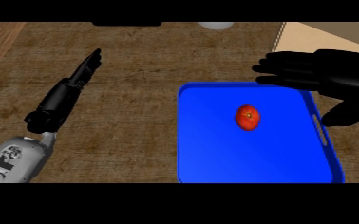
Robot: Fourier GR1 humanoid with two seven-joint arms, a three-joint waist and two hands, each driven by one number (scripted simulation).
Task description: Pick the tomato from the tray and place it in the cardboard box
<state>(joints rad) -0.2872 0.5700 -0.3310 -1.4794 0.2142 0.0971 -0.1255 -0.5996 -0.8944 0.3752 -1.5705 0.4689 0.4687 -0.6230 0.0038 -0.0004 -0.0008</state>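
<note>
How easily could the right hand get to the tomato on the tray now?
Probably yes. The right hand is open above the far right corner of the tray, and the tomato lies alone near its middle; nothing stands between them.
</note>
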